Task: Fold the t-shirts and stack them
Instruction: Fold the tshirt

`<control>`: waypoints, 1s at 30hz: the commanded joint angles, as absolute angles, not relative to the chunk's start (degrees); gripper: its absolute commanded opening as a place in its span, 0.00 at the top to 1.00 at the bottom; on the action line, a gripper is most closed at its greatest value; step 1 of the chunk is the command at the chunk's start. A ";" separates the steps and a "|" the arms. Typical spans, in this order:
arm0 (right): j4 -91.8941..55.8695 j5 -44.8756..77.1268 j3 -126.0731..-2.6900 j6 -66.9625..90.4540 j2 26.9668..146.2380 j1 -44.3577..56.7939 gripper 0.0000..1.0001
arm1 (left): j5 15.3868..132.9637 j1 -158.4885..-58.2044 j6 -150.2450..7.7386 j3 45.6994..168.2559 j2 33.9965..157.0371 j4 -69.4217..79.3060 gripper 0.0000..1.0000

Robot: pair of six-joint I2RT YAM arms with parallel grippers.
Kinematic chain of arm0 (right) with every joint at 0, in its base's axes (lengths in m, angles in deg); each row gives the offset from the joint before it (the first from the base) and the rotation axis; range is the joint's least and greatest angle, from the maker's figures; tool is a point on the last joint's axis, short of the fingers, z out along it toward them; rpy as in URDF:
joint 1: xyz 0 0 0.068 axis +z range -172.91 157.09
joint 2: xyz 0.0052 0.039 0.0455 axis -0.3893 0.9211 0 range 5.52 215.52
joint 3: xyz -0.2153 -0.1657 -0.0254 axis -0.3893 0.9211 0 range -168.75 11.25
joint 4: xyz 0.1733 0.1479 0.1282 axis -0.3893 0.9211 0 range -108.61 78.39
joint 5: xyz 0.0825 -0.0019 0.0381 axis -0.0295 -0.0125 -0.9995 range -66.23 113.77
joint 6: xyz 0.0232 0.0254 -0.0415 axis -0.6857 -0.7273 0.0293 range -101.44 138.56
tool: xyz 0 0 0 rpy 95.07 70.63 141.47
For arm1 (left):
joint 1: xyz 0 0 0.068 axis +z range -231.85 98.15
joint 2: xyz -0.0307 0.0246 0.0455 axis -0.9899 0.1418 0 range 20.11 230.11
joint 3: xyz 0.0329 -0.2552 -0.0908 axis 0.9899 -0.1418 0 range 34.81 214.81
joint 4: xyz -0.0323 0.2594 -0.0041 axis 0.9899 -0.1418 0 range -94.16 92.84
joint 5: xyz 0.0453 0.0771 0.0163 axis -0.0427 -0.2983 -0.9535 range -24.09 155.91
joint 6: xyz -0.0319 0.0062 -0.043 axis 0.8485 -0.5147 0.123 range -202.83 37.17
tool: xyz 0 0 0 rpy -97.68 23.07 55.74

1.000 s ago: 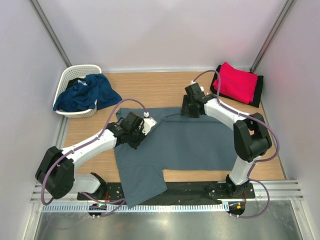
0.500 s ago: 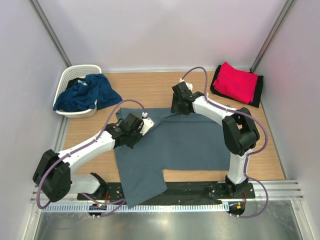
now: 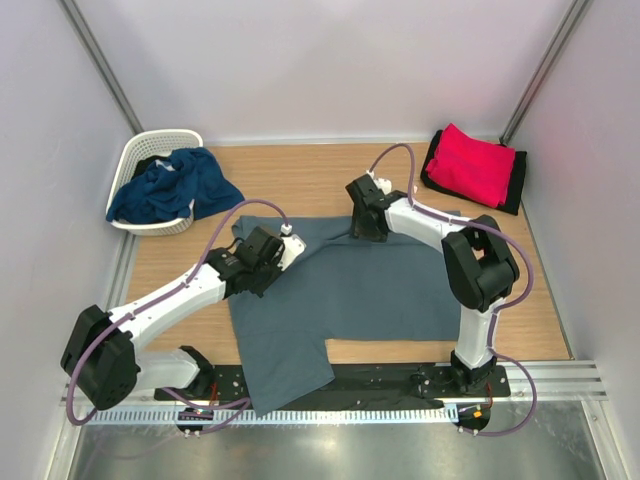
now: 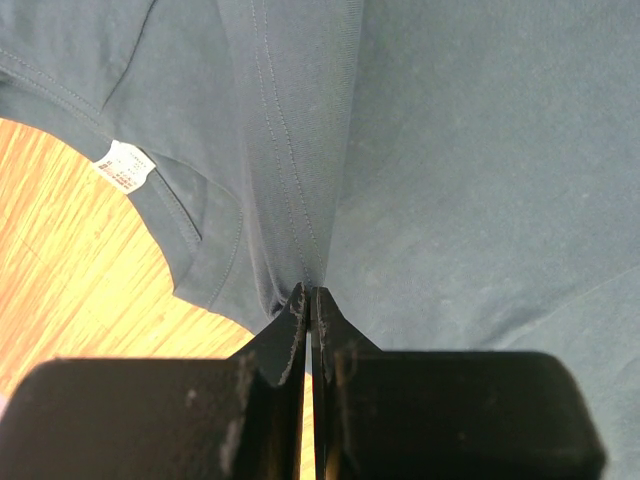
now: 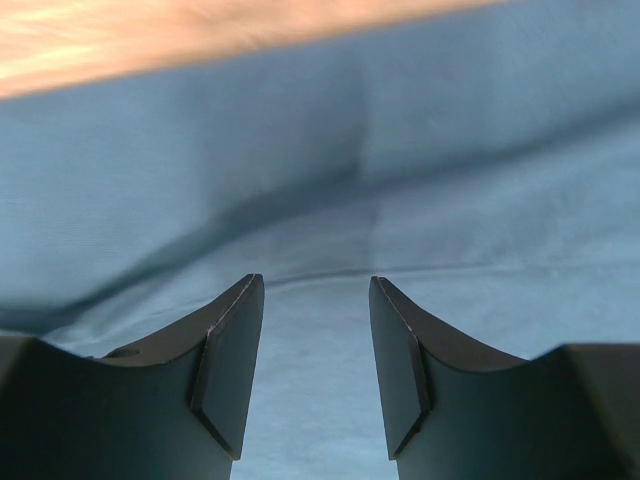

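A slate grey-blue t-shirt [image 3: 370,290] lies spread flat on the wooden table, one sleeve hanging over the near edge. My left gripper [image 3: 262,262] is near the shirt's collar on its left side. In the left wrist view the gripper [image 4: 310,292] is shut on a pinched ridge of this shirt [image 4: 480,180], beside the collar tag [image 4: 124,166]. My right gripper [image 3: 363,227] is at the shirt's far edge. In the right wrist view it [image 5: 315,284] is open and empty just above the cloth [image 5: 330,150].
A folded bright red t-shirt [image 3: 472,165] lies on a folded black t-shirt [image 3: 516,188] at the back right. A navy blue t-shirt [image 3: 170,186] spills out of the white lattice basket [image 3: 150,141] at the back left. Bare wood [image 3: 300,175] shows behind the grey shirt.
My right gripper has moved left along the shirt's far edge and settled lower over the cloth. My left gripper has shifted slightly left, still pinching the shirt.
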State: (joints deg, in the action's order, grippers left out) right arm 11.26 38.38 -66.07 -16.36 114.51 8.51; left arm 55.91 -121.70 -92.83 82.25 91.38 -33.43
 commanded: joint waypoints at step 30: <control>11.45 51.36 -59.50 -21.25 110.64 0.56 0.53 | 57.65 -121.84 -93.29 83.85 92.44 -31.97 1.00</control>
